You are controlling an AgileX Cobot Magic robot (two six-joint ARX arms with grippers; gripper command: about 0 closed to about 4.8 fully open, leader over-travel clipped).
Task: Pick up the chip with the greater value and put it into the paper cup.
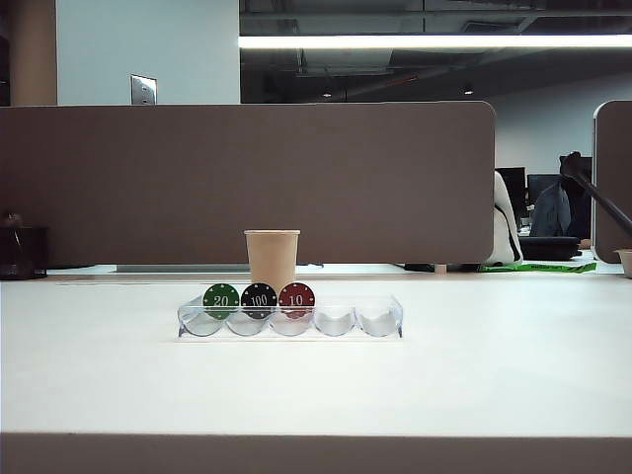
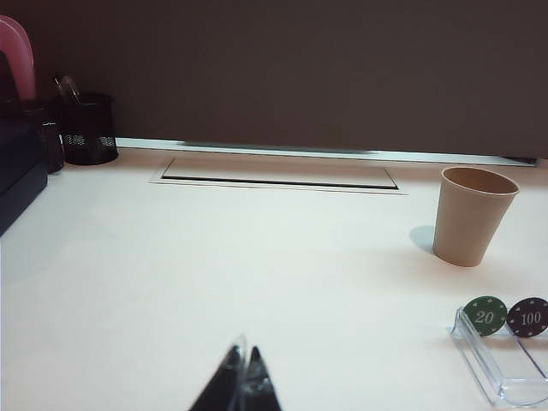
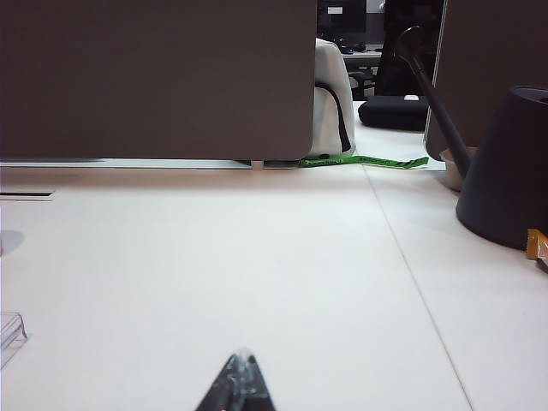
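Watching from the exterior camera, I see a clear plastic chip rack (image 1: 385, 318) on the white table (image 1: 494, 375), with three chips upright in its first slots: the green "20" chip (image 1: 221, 299), the black "100" chip (image 1: 259, 299) and the red "10" chip (image 1: 296, 298). The paper cup (image 1: 272, 259) stands just behind them. Neither arm shows here.

Through the left wrist camera, I find the left gripper (image 2: 243, 385) low over bare table, its jaws pressed together on nothing. The rack (image 2: 492, 370) sits ahead and off to one side of the jaws, holding the green chip (image 2: 485, 315) and the black "100" chip (image 2: 527, 317) beside it; the cup (image 2: 473, 216) stands beyond them. A black mesh pen holder (image 2: 88, 128) sits far off on the opposite side.

Through the right wrist camera, I see the right gripper (image 3: 240, 384) likewise closed and empty. Only a corner of the rack (image 3: 8, 332) shows off to one side; a dark lamp base (image 3: 507, 171) stands well off on the other.
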